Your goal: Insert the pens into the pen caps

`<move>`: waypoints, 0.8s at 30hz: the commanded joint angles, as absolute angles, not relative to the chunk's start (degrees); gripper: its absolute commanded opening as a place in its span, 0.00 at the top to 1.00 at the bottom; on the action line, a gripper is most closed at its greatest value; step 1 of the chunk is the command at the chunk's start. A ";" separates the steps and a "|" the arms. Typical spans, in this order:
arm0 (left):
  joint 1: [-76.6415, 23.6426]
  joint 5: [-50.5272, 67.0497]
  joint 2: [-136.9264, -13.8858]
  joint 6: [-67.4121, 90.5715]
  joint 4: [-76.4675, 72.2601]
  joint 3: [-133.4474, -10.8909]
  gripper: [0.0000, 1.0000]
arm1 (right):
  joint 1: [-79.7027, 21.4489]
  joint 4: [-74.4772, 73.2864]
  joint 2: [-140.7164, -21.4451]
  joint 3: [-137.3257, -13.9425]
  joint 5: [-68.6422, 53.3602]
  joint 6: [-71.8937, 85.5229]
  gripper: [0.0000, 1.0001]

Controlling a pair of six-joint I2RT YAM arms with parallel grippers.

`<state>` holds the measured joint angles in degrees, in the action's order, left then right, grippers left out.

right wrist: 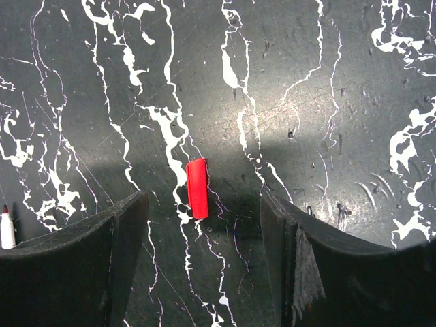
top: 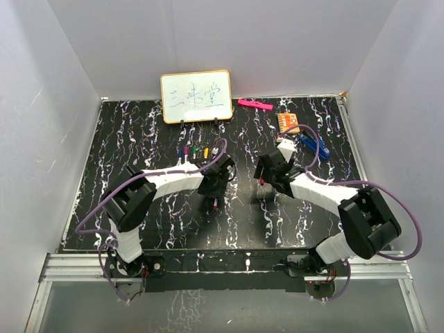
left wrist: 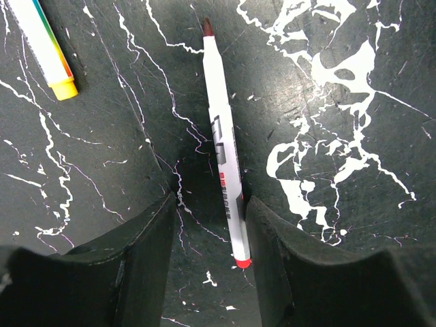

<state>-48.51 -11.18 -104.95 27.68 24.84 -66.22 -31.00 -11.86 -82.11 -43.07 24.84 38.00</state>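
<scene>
A white pen point(left wrist: 223, 146) with a dark red tip and a red rear end lies on the black marbled table. It sits between the fingers of my open left gripper point(left wrist: 210, 204), close against the right finger point(left wrist: 272, 238). In the top view it shows just below the left gripper point(top: 214, 187). A red pen cap point(right wrist: 197, 189) lies flat on the table between the fingers of my open right gripper point(right wrist: 206, 204), nearer the left finger. In the top view the cap point(top: 261, 182) lies beside the right gripper point(top: 265, 173). Both grippers are low over the table and hold nothing.
A row of pens point(top: 198, 150) with coloured ends lies in front of a small whiteboard point(top: 196, 96); one with a yellow end shows in the left wrist view point(left wrist: 48, 51). A pink bar point(top: 254, 105), an orange box point(top: 288, 122) and a blue clip point(top: 313, 144) lie at the back right.
</scene>
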 commanded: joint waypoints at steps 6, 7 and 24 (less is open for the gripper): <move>-48.69 -9.09 -109.41 26.70 26.95 -64.50 0.62 | -30.85 -9.88 -83.04 -46.31 24.52 37.97 0.37; -48.69 -8.89 -109.35 26.81 26.79 -64.03 0.63 | -30.85 -9.93 -83.13 -46.39 24.48 37.94 0.37; -48.69 -3.92 -117.04 23.61 31.06 -67.28 0.95 | -30.84 -10.24 -82.57 -47.02 24.95 37.99 0.39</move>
<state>-48.49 -8.45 -108.49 25.04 26.98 -70.15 -31.00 -11.86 -83.94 -44.25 24.01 37.98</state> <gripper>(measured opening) 0.120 0.617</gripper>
